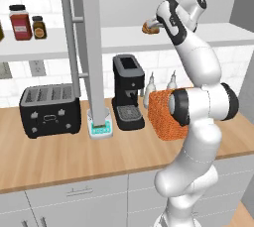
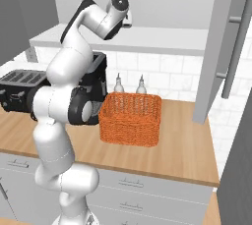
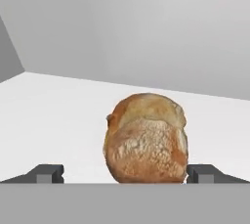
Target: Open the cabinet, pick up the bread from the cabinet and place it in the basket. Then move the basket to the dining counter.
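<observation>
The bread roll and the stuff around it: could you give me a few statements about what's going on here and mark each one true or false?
1. The bread lies on the white shelf of the cabinet. True.
2. The end effector is clamped shut on the bread. False: its fingertips stand wide apart on either side of the roll, not gripping it.
3. The basket sits on the wooden counter and has nothing visible in it. True.
4. The cabinet doors are closed. False: a door is swung open, showing the shelf.
5. The toaster stands to the right of the coffee machine in the left base view. False: it is to the left.
</observation>
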You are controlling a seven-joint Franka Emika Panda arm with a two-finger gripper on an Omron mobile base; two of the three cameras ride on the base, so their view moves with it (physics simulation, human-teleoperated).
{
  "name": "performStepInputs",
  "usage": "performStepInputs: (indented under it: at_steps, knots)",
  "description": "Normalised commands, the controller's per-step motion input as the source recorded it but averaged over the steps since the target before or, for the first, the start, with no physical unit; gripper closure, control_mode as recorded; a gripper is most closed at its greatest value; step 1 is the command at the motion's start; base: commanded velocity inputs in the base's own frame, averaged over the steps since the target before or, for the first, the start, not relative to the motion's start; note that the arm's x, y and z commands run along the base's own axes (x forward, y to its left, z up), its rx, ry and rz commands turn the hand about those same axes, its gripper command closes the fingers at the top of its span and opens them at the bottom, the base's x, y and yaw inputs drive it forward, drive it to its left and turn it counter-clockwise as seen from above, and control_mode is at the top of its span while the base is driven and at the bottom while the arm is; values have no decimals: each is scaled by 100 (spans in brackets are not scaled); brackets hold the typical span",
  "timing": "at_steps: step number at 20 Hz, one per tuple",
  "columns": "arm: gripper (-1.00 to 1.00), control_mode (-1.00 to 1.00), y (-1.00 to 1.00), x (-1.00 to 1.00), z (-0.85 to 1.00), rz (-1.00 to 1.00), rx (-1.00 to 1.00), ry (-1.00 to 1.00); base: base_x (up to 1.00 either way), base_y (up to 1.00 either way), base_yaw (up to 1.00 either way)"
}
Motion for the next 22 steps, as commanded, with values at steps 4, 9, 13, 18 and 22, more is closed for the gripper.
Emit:
performStepInputs:
  at_steps: [4, 9, 13, 18, 22]
  knots:
    - [-100, -100, 6, 48, -6, 0, -2, 0, 0, 0, 0]
    - [-100, -100, 5, 39, -12, 0, -4, 0, 0, 0, 0]
    - [-100, -100, 0, 30, -12, 0, -9, -1, 0, 0, 0]
    - [-100, -100, 0, 26, -23, 0, -8, -3, 0, 0, 0]
    - [100, -100, 0, 7, -33, 0, -3, -2, 0, 0, 0]
